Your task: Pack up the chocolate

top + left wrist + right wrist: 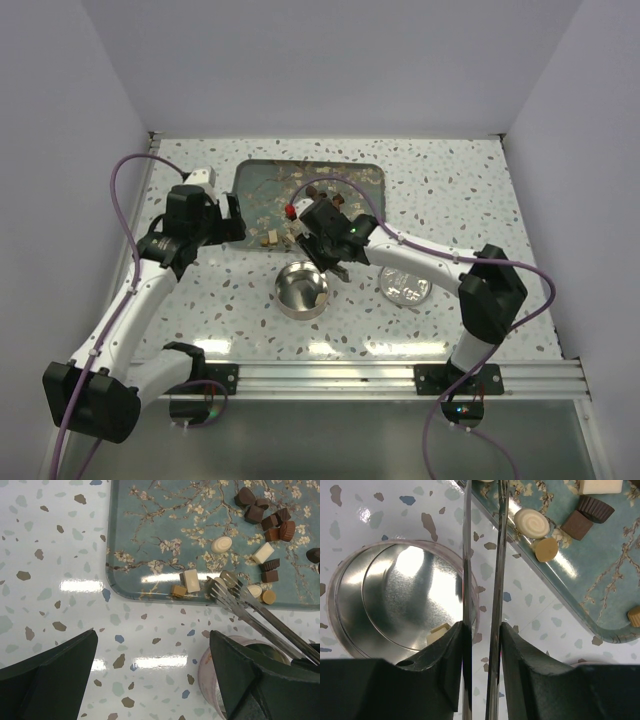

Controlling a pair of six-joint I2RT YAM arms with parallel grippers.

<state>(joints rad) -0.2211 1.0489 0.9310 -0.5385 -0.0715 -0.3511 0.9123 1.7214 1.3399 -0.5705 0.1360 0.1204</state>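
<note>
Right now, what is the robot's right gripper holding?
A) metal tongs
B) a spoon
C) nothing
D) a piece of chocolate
A: the right gripper is closed on the metal tongs, whose two blades run out between its fingers above the round tin.

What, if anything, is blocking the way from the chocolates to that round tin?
Nothing visible. The tin stands open just off the tray's near edge, with only tabletop between it and the chocolates; its lid lies aside.
</note>
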